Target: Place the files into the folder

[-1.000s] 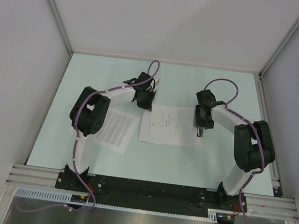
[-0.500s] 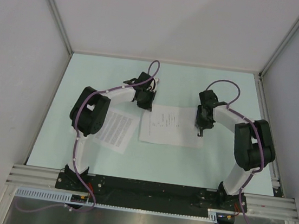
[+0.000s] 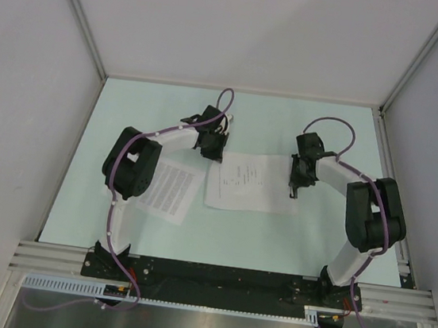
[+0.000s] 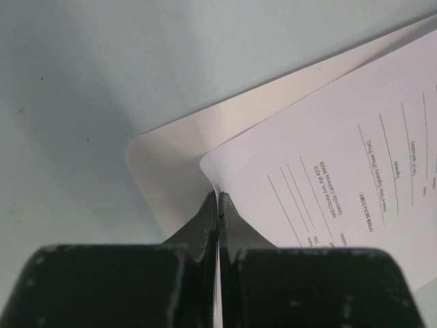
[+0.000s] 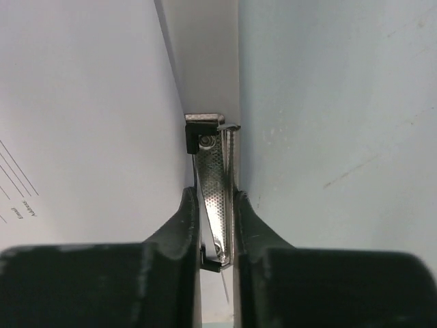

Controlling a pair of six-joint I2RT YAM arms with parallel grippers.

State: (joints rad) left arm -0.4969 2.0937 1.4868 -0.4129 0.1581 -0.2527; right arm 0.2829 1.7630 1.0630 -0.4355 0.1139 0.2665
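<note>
The sparser printed file (image 3: 242, 181) lies mid-table on top of the plain white folder (image 4: 171, 171), which shows past its corner. My left gripper (image 3: 214, 155) is shut on that file's corner edge (image 4: 218, 195). The densely lined file (image 3: 166, 191) lies to the left, partly under my left arm. My right gripper (image 3: 295, 188) is shut on the folder's metal clip (image 5: 217, 171) at the right short edge. A strip of the folder (image 5: 205, 61) shows beside the file (image 5: 89, 102).
Pale green table (image 3: 234, 238) enclosed by grey walls left, right and back. A metal rail (image 3: 221, 278) runs along the near edge by the arm bases. Purple cables loop over both wrists.
My right gripper has shifted slightly right and back, still at the clip. The sparser file has nudged a little with it. The left arm has not moved.
</note>
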